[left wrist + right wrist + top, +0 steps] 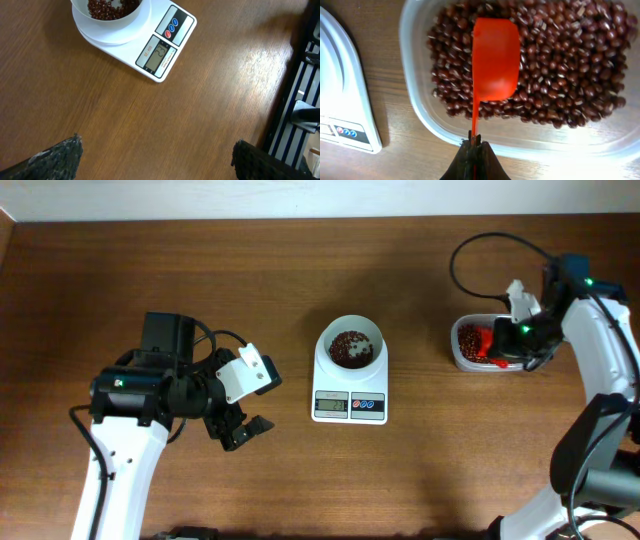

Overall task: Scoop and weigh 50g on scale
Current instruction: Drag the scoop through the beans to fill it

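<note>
The white scale (pixel 349 395) sits mid-table with a round white bowl (pixel 350 346) on it holding some red beans; it also shows at the top of the left wrist view, scale (pixel 150 42). My right gripper (pixel 476 142) is shut on the thin handle of a red scoop (pixel 495 57), whose empty cup hangs over the beans in the clear tub (pixel 420 107). In the overhead view the scoop (pixel 478 340) is inside the tub (pixel 462 358) at the right. My left gripper (pixel 246 432) stands open over bare wood, left of the scale, holding nothing.
The table's near edge and a dark striped frame (pixel 300 95) show in the left wrist view. A black cable (pixel 480 250) loops above the tub. Bare wood lies between the scale and the tub.
</note>
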